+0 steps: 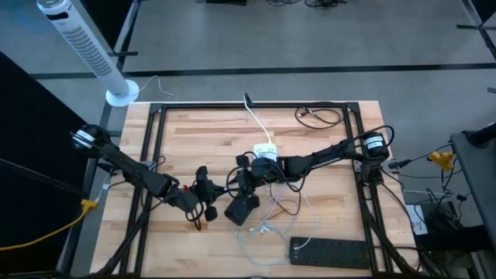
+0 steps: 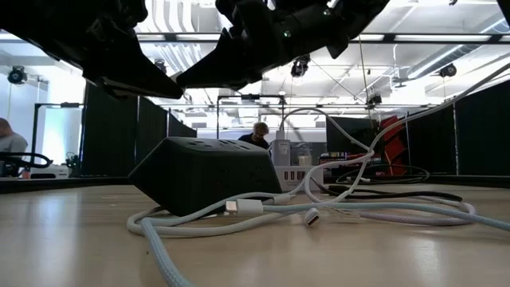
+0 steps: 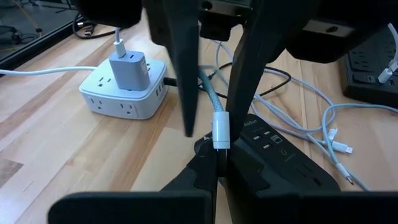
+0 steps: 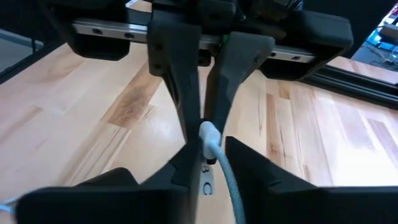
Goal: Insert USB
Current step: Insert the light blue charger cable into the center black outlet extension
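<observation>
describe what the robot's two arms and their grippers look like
Both arms are dark, near-black, jointed links running in from the table's sides. The right arm carries a round white-labelled black motor housing near its base; the left arm has a pale fitting at its outer end. Each gripper has two long, tapering matte black fingers on a silver rail with screws. Thin black cables trail along the links.

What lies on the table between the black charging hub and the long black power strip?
In the high view, loose white cables lie on the wood between the black charging hub and the power strip.
</observation>
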Robot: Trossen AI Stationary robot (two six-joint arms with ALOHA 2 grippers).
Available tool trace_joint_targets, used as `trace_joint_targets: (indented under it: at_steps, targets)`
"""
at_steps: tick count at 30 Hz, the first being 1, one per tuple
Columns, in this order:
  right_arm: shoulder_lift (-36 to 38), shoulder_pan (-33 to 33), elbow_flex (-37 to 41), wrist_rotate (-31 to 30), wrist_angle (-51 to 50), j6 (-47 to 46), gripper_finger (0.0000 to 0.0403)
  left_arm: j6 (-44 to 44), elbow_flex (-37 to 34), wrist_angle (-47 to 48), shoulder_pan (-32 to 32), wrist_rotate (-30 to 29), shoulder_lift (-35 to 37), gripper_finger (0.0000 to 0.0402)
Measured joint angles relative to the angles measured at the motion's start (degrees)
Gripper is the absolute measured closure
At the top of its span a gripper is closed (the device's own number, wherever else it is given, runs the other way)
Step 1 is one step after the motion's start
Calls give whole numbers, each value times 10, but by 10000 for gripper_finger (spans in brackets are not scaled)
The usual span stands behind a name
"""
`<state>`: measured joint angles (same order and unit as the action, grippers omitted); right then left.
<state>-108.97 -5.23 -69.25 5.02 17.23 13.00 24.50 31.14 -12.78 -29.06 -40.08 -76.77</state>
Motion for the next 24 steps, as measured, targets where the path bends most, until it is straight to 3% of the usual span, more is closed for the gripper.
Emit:
trace_joint_targets:
  at_steps: [3,11,14,20,24]
  targets:
    - [0,0,0,4,-1,0,387,1,0,2,0,0,0,397]
    - [9,-2,0,14,-23,6,392,15,0,4,0,16,0,382]
    - [29,-5,-12,14,-98,-5,392,34,0,42,-1,20,0,334]
    - [44,-51,-112,-27,-387,-71,392,174,-4,182,-2,22,-1,245]
    - [33,-82,-130,-38,-437,-167,392,209,-33,157,-4,29,-33,228]
